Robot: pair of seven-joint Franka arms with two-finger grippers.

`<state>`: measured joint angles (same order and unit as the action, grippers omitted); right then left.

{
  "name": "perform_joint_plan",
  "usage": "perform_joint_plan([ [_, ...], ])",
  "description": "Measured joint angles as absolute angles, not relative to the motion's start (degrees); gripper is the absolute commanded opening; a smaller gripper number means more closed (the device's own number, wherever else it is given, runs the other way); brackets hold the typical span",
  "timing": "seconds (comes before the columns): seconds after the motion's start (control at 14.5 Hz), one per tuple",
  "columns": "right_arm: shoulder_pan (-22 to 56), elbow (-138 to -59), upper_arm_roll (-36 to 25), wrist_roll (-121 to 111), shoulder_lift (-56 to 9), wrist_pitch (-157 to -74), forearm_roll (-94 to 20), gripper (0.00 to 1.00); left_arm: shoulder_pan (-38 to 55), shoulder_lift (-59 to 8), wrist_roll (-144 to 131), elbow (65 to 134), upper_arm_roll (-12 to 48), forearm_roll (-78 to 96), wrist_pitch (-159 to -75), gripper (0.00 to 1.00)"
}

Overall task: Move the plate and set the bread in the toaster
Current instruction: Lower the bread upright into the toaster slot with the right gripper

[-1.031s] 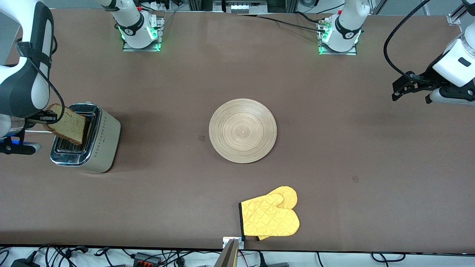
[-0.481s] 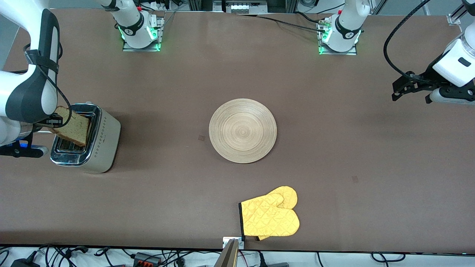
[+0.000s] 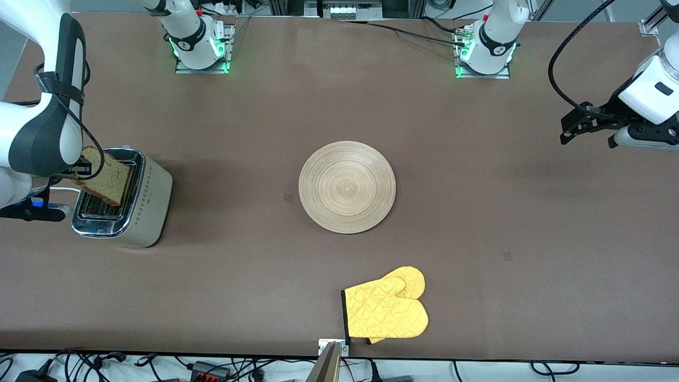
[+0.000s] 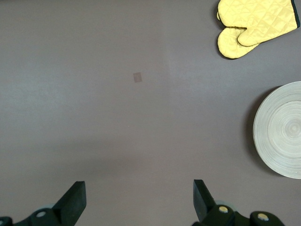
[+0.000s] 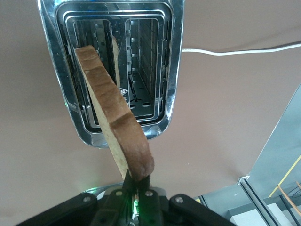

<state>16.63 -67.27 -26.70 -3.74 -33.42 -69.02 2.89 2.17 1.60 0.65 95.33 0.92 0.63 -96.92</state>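
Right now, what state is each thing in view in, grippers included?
bread: tilted, held over the toaster's slots, not yet in.
toaster: upright, both slots empty.
wooden plate: flat on the table, bare.
yellow oven mitts: flat, overlapping, nearer the front camera than the plate.
right gripper: shut on the bread.
left gripper: open, waiting over bare table.

Non-task items: yellow quilted oven mitts (image 3: 386, 312), a pair overlapped, flat on the brown table (image 3: 530, 212) at roughly 6 o'clock in the front view, close to the table edge nearest the camera, black-trimmed cuffs pointing toward the right arm's end. Left wrist view catches them too (image 4: 254, 23), at about 1 o'clock. Two small dark square marks on the tabletop (image 3: 288, 197) and (image 3: 507, 256), one near centre at about 9 o'clock, one at about 4 o'clock.
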Motion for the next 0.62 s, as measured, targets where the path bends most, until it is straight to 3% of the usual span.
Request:
perform_joint_plan([
  [0.62, 16.6, -67.3, -26.6, -3.3, -35.6, -70.3, 2.9, 0.0, 2.1, 1.6, 0.7, 95.3, 0.9, 0.6, -96.9, 1.0],
])
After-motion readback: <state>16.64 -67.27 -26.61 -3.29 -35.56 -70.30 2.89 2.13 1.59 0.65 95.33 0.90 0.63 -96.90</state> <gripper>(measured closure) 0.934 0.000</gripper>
